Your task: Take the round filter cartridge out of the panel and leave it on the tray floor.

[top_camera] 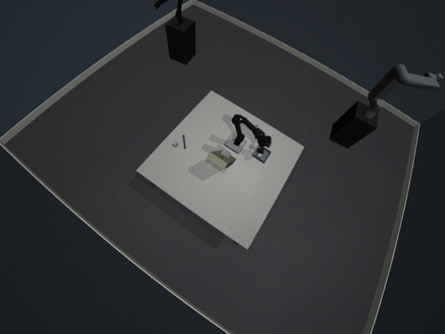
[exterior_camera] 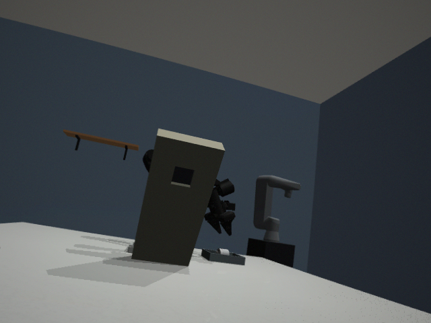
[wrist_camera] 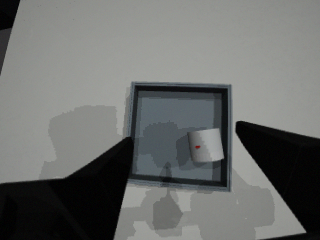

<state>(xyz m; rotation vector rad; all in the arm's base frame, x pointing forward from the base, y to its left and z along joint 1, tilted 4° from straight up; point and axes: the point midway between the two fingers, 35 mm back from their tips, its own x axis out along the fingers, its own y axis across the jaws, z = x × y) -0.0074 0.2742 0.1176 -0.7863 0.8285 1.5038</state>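
Observation:
The white cartridge (top_camera: 259,155) (exterior_camera: 223,251) (wrist_camera: 206,145) lies on its side inside the grey-blue tray (exterior_camera: 226,258) (wrist_camera: 175,105), near the right wall in the wrist view. A small red mark shows on it; its slots are not visible. My gripper (exterior_camera: 225,233) (wrist_camera: 183,134) is open and empty, above the tray and apart from it and the cartridge. The beige service panel (top_camera: 217,160) (exterior_camera: 170,215) stands tilted on the table; the exterior view shows its back with a square opening (exterior_camera: 183,175). Its front face is hidden there.
My arm's base plate (top_camera: 235,144) is beside the panel. A dark rod (top_camera: 183,142) and a small pale object (top_camera: 174,144) lie far from the tray on the table (top_camera: 201,194). Another grey arm (top_camera: 384,86) (exterior_camera: 260,204) stands on a pedestal off the table.

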